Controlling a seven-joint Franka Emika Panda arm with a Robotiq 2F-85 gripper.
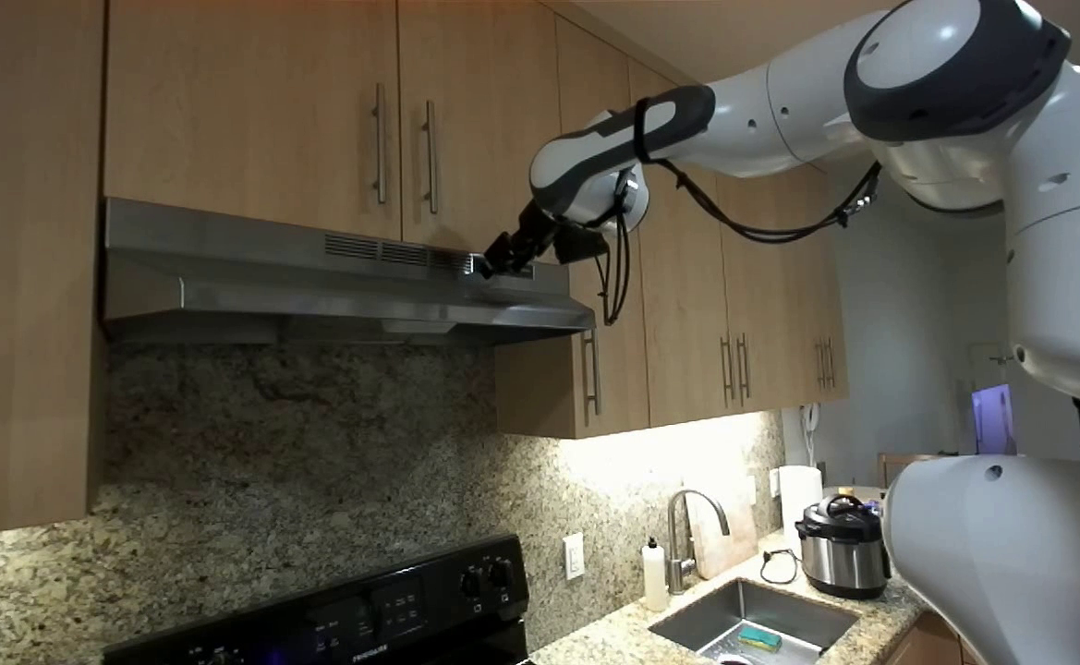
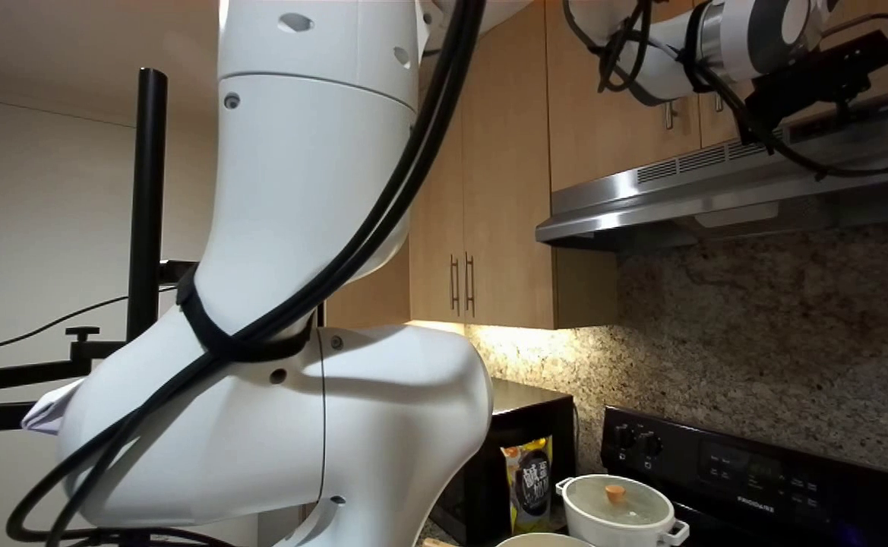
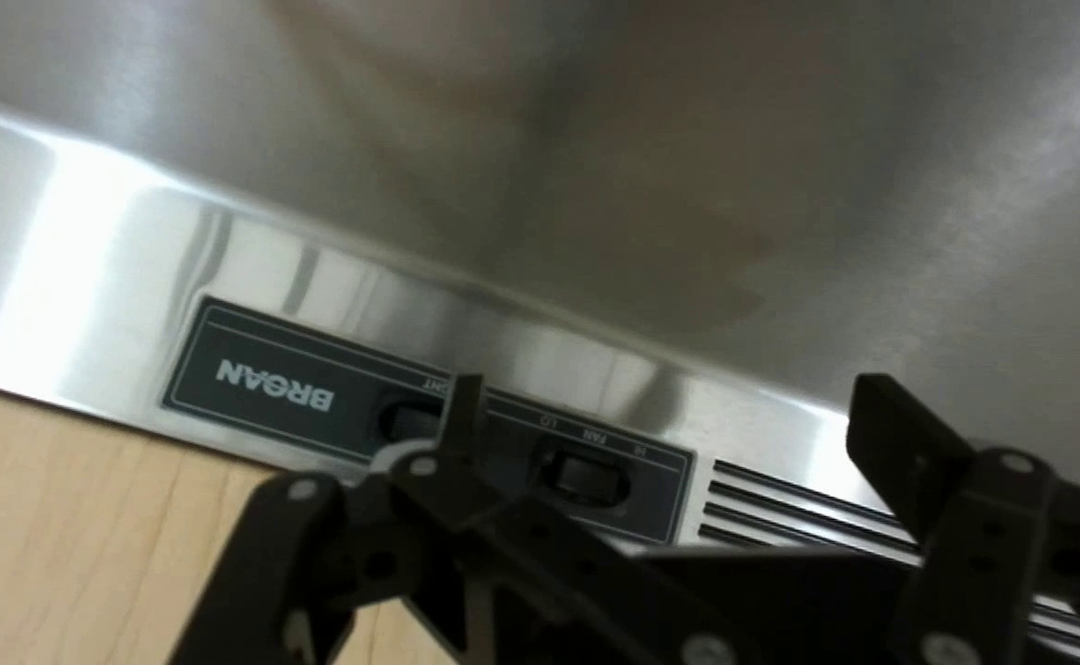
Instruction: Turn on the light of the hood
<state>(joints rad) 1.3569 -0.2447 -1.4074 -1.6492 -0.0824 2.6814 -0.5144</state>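
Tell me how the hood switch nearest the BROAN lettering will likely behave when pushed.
The switch will likely rock or slide only a little, since it is set into the dark panel. Behind it, the metal hood should feel stiff, as it sits right under the wooden cabinets. The switch's small size suggests a light push may do.

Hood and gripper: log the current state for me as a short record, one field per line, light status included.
Hood: stainless steel, mounted under wooden cabinets
Light: appears off; granite below the hood looks dim
Control panel: black, lettering upside down in the wrist view
Gripper: open, at the panel
Likely light switch: label partly hidden by one finger
Fan switch: visible between the fingers in the wrist view
Contact: cannot tell whether the finger touches the panel
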